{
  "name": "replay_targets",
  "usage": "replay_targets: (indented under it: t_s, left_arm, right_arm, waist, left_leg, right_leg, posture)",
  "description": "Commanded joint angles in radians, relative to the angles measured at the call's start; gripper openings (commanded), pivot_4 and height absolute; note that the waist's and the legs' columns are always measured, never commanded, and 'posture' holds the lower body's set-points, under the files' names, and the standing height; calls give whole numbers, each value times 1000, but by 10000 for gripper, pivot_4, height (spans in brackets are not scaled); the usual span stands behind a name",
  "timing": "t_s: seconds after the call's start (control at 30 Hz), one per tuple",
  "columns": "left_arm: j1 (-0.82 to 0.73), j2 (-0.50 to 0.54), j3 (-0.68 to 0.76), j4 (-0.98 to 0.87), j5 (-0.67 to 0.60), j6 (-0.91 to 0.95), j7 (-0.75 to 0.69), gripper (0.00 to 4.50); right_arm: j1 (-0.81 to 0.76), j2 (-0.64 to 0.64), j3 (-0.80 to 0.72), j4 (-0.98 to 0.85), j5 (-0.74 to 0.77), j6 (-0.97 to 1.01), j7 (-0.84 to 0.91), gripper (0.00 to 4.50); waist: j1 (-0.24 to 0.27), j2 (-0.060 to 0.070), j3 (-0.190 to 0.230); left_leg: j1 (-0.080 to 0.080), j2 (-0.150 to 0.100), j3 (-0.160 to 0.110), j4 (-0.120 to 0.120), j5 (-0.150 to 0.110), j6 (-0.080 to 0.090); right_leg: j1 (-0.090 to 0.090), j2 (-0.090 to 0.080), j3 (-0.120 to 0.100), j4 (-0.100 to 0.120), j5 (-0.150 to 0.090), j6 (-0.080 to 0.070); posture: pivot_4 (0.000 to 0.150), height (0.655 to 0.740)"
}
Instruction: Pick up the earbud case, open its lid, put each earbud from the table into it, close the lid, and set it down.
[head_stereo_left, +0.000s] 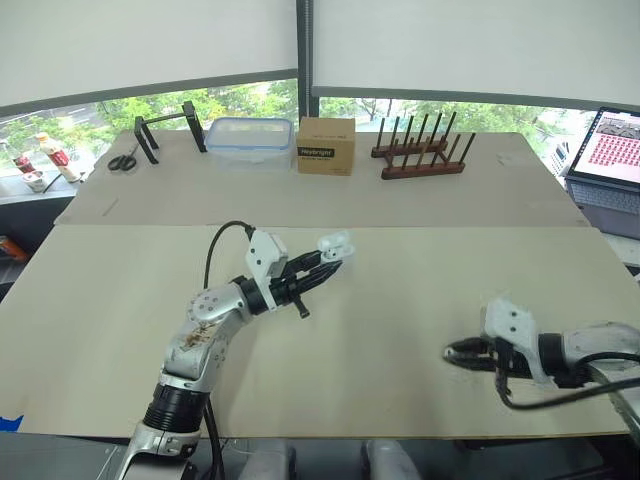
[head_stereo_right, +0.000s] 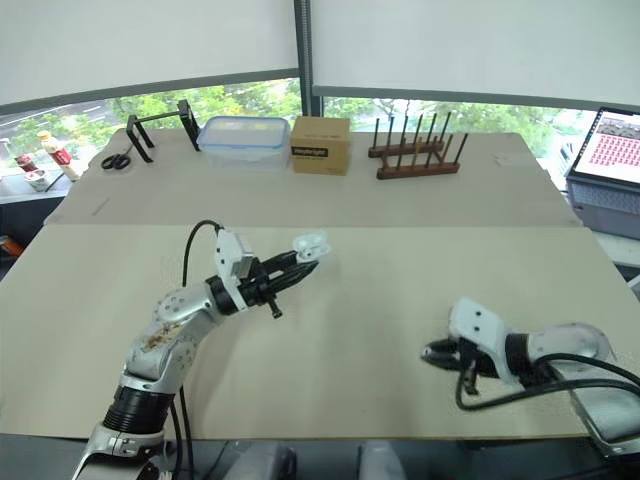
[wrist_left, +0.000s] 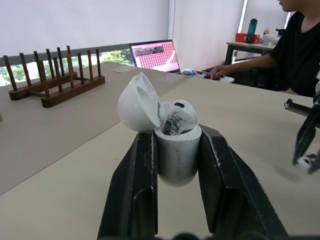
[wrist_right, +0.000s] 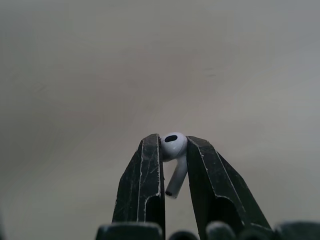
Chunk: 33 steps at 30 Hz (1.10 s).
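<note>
Two grippers are working over the pale table (head_stereo_left: 400, 300). On the left, the left gripper (head_stereo_left: 333, 263) is clamping the white earbud case (wrist_left: 176, 155) between both fingers, holding it off the tabletop with its lid (wrist_left: 137, 102) swung open. What looks like one earbud (wrist_left: 179, 116) is sitting inside. Well apart on the right, the right gripper (head_stereo_left: 456, 351) is pinching the second earbud (wrist_right: 174, 145) by its head, close to the tabletop, stem lying between the fingers.
</note>
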Motion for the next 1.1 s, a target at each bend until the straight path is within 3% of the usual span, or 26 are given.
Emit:
replay_targets:
  t_s: [0.03, 0.23, 0.5, 1.1]
  left_arm:
    - [1, -4, -6, -60, -14, 4, 10, 5973]
    - [31, 2, -5, -106, -28, 39, 29, 5973]
    - [64, -6, -14, -133, -33, 55, 43, 5973]
    - [67, -18, -22, -147, -34, 82, 55, 5973]
  right_arm:
    - [-6, -70, 22, 96, -67, -165, 117, 2995]
    - [59, -160, 11, 263, -141, -414, 215, 2995]
    - [67, -111, -25, 293, -145, -469, 151, 2994]
    - [-34, -79, 35, 303, -161, -532, 202, 2994]
  waist:
    - [1, 0, 0]
    - [3, 0, 0]
    - [7, 0, 0]
    - [0, 0, 0]
  left_leg:
    - [0, 0, 0, 0, 0, 0]
    - [0, 1, 0, 0, 0, 0]
    - [1, 1, -1, 1, 0, 0]
    - [3, 1, 0, 0, 0, 0]
  right_leg:
    - [0, 0, 0, 0, 0, 0]
    - [0, 0, 0, 0, 0, 0]
    - [1, 0, 0, 0, 0, 0]
    - [2, 0, 0, 0, 0, 0]
  posture:
    - [1500, 7400]
    - [1500, 7400]
    - [1500, 7400]
    - [1500, 7400]
